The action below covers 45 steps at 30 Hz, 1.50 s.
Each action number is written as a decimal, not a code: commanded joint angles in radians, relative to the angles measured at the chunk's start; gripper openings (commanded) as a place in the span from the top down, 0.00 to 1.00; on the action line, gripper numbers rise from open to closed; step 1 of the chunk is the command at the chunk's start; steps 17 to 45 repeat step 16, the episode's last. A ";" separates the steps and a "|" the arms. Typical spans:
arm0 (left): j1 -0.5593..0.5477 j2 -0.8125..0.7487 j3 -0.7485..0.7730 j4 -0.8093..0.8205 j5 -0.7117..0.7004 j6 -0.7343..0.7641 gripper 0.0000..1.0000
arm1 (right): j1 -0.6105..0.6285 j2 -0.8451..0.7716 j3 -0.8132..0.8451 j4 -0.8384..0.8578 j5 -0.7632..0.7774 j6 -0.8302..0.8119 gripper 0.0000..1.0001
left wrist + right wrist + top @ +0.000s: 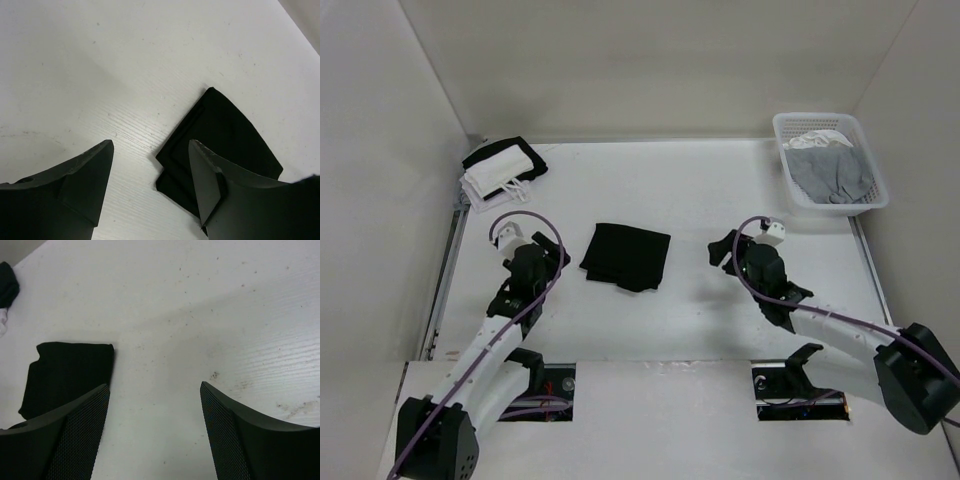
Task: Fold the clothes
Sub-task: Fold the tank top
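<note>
The clothes (626, 256) lie as a small folded black square in the middle of the white table, also seen in the left wrist view (220, 140) and the right wrist view (67, 375). My left gripper (557, 253) hovers just left of the fold, open, with the cloth's edge showing between its fingers (150, 147). My right gripper (720, 250) sits to the right of the fold, apart from it, jaws spread wide over bare table (155, 390). Neither gripper holds anything.
A white basket (868, 180) with grey and white garments stands at the back right. A folded black-and-white stack (502, 170) lies at the back left. White walls close in the table on three sides.
</note>
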 commanded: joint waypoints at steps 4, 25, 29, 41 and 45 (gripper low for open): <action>0.020 0.020 -0.011 0.043 0.092 -0.019 0.39 | -0.018 0.023 0.002 0.128 -0.014 0.000 0.22; 0.050 0.057 -0.054 0.126 0.161 -0.010 0.39 | -0.043 0.038 0.002 0.130 -0.029 0.000 0.22; 0.050 0.057 -0.054 0.126 0.161 -0.010 0.39 | -0.043 0.038 0.002 0.130 -0.029 0.000 0.22; 0.050 0.057 -0.054 0.126 0.161 -0.010 0.39 | -0.043 0.038 0.002 0.130 -0.029 0.000 0.22; 0.050 0.057 -0.054 0.126 0.161 -0.010 0.39 | -0.043 0.038 0.002 0.130 -0.029 0.000 0.22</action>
